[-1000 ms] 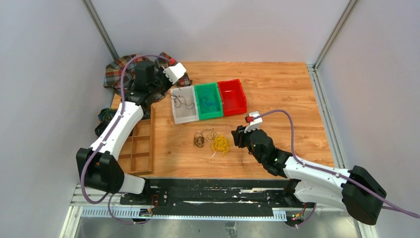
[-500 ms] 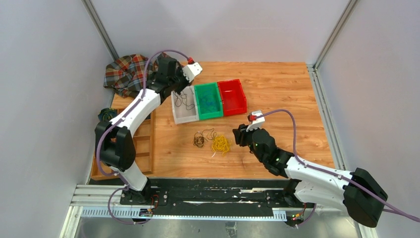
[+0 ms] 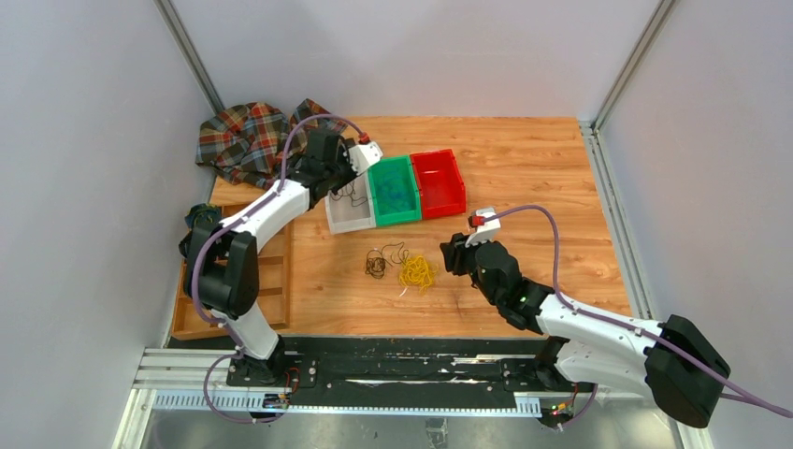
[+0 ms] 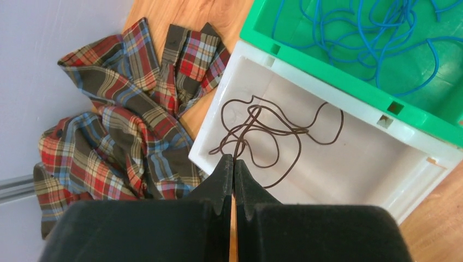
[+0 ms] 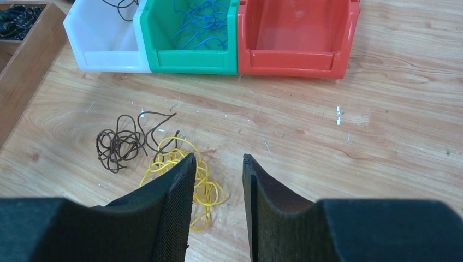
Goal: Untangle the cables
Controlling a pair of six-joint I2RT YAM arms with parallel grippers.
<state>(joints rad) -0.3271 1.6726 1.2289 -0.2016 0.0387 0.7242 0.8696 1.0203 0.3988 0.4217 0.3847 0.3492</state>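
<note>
A dark brown cable point(image 4: 273, 131) lies looped in the white bin point(image 4: 382, 164). My left gripper point(image 4: 233, 161) is shut, with a strand of that cable pinched between its tips; in the top view it point(image 3: 344, 185) hangs over the white bin point(image 3: 351, 220). Blue cables point(image 4: 371, 38) lie in the green bin point(image 3: 376, 178). On the table lie a yellow bunch point(image 5: 208, 191) and a dark brown bunch point(image 5: 117, 144), touching each other. My right gripper point(image 5: 218, 158) is open and empty, just right of the yellow bunch point(image 3: 417, 272).
A red bin point(image 3: 438, 182) stands right of the green one, nothing in it. A plaid cloth point(image 3: 243, 140) lies at the back left. A wooden compartment tray point(image 3: 271, 271) sits along the left edge, with dark coiled bundles point(image 3: 196, 220) in its back compartments.
My left arm has swung from over the plaid cloth to the right and down onto the white bin. My right arm has barely moved.
</note>
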